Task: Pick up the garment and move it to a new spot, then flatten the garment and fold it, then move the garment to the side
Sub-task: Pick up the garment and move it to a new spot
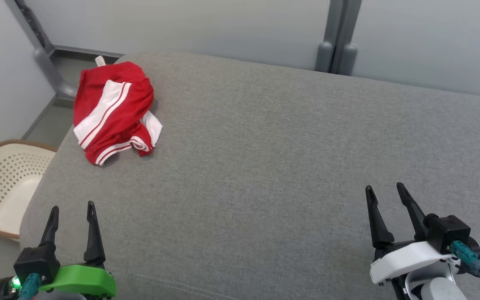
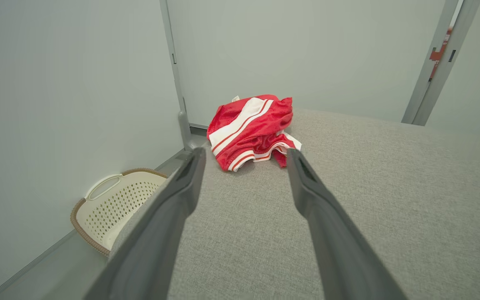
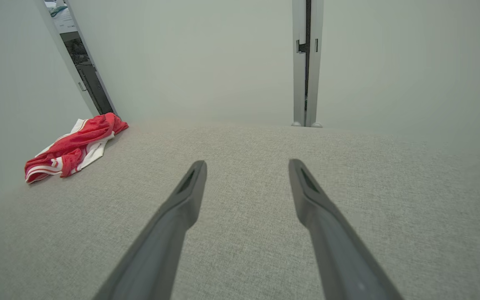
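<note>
A crumpled red garment (image 1: 113, 110) with white stripes lies bunched at the far left corner of the grey cushioned surface (image 1: 273, 158). In the left wrist view the garment (image 2: 252, 131) sits straight ahead, beyond the fingertips. From the right wrist it is the red heap (image 3: 73, 146) far off to the left. My left gripper (image 1: 72, 209) hovers open near the front left edge, well short of the garment, nothing between its fingers. At the front right my right gripper (image 1: 385, 190) is open too and holds nothing.
A cream perforated laundry basket (image 1: 4, 189) stands on the floor left of the surface, close to the left gripper; it appears again as the basket (image 2: 113, 204) in the left wrist view. Pale partition walls with grey posts (image 1: 338, 41) close in behind.
</note>
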Robot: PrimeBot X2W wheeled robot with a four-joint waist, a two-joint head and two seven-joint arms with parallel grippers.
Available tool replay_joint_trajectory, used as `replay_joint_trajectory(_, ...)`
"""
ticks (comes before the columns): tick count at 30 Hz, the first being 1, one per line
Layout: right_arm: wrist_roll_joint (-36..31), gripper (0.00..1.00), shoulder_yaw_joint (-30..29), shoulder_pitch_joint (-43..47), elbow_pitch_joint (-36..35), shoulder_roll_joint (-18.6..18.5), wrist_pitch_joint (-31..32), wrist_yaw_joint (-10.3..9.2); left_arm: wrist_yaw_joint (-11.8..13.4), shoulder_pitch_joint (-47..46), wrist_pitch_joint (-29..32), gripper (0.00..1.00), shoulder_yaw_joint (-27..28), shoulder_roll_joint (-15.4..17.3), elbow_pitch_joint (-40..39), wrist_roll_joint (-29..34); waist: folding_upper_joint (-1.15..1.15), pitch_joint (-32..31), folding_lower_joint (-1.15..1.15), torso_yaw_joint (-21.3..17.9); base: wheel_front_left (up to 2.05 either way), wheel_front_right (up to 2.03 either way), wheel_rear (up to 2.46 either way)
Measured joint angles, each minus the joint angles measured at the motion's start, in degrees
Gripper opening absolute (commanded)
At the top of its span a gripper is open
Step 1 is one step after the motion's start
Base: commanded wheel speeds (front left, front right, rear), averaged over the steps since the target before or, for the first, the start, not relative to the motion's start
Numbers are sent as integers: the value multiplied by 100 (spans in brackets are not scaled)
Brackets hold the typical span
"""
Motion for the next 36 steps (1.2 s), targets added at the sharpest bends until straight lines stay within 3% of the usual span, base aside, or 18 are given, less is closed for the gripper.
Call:
replay_joint_trajectory(10,33,100,118,-31,83,40,0,0,85,58,-1,100,75,69,-68,-55,0,3,0,735,0,0,0)
replay_joint_trajectory(16,31,100,142,-81,101,35,0,0,124,126,-7,100,133,92,-98,-99,0,23,0,956,0,0,0)
replay_joint_trajectory(27,34,100,226,-166,78,-32,60,0,169,56,-49,100,141,71,-62,-172,0,167,0,898,0,0,0)
replay_joint_trajectory(36,-145,100,47,-478,-294,-292,307,0,27,-1001,-59,100,308,210,94,-258,0,581,0,556,0,0,0)
